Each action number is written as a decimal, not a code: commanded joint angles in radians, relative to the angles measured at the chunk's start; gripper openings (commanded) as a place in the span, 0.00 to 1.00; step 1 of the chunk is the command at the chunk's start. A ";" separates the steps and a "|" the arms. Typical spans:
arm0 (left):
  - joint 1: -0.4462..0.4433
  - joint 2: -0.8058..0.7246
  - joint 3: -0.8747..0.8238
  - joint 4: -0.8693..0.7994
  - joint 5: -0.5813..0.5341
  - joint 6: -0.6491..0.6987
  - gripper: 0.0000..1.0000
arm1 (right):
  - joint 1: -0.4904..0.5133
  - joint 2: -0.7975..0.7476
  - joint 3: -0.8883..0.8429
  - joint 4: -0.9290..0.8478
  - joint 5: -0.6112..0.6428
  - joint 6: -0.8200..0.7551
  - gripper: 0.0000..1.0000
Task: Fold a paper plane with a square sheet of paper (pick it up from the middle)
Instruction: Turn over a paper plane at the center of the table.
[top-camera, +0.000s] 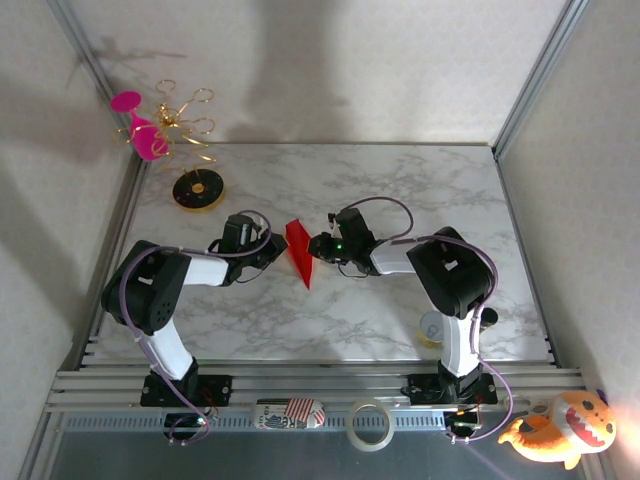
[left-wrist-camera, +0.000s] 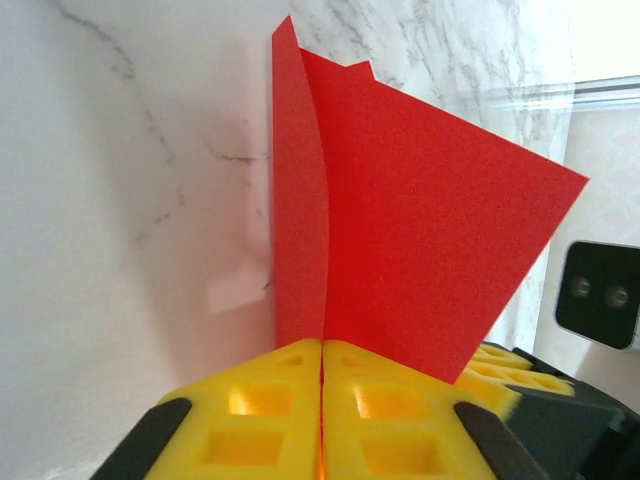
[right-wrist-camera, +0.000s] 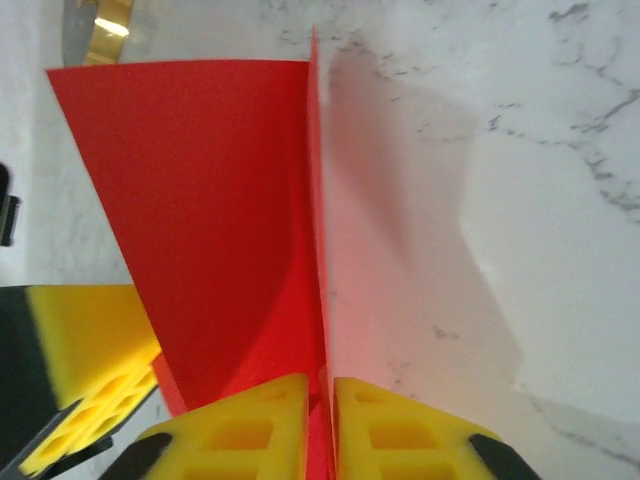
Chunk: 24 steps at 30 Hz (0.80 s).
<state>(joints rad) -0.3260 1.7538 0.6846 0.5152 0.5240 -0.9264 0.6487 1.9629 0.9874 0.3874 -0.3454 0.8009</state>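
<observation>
The red paper (top-camera: 298, 250) is folded into a narrow pointed shape and stands on edge at the middle of the marble table (top-camera: 400, 190), between my two grippers. My left gripper (top-camera: 279, 248) comes in from the left. In its wrist view its yellow pads (left-wrist-camera: 270, 400) are pressed together on the paper's (left-wrist-camera: 420, 230) lower edge. My right gripper (top-camera: 316, 247) faces it from the right. Its pads (right-wrist-camera: 400, 420) stand slightly apart, and the paper's (right-wrist-camera: 220, 200) crease runs through the narrow gap between them.
A gold glass rack (top-camera: 196, 188) with a pink wine glass (top-camera: 140, 125) stands at the back left. A tape roll (top-camera: 368, 425), a small striped object (top-camera: 290, 412) and an orange plush toy (top-camera: 560, 430) lie along the near rail. Frame posts and white walls bound the table.
</observation>
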 joint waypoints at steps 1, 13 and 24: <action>-0.004 0.026 0.029 -0.021 -0.009 0.030 0.05 | -0.010 0.021 0.048 -0.060 -0.025 -0.039 0.19; -0.004 0.028 0.040 -0.052 -0.004 0.064 0.00 | -0.026 0.057 0.112 -0.143 -0.033 -0.085 0.21; 0.011 -0.022 0.061 -0.067 -0.015 0.089 0.00 | -0.058 -0.028 0.040 -0.086 0.053 -0.069 0.04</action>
<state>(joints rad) -0.3214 1.7649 0.7212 0.4545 0.5236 -0.8593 0.6102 1.9938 1.0626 0.2630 -0.3332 0.7219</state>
